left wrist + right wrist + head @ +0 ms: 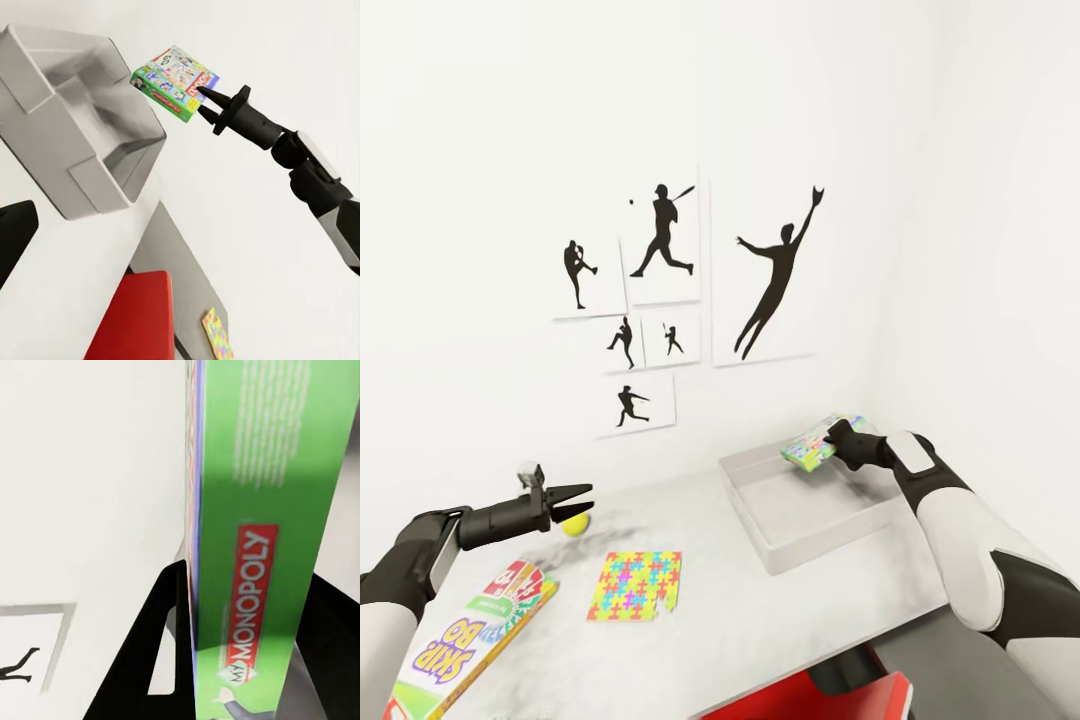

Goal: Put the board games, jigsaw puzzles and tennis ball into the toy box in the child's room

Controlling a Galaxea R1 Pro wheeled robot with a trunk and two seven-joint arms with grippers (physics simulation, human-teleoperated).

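Where the right gripper (pixel 838 441) pinches a Monopoly box (pixel 812 448) between both fingers, that board game hangs above the far right corner of the toy box (pixel 790 555), tilted, its long axis running roughly left to right with the green edge facing the wrist camera. One grey toy box sits on the right part of the white table (pixel 700 610). The left gripper (pixel 575 496) hovers with jaws parted and empty, just above one tennis ball (pixel 575 523). Two board games are visible: the held one and a Skip-Bo box (pixel 465 632) lying flat at the near left. One jigsaw puzzle (pixel 635 585) lies flat between them, long axis left to right.
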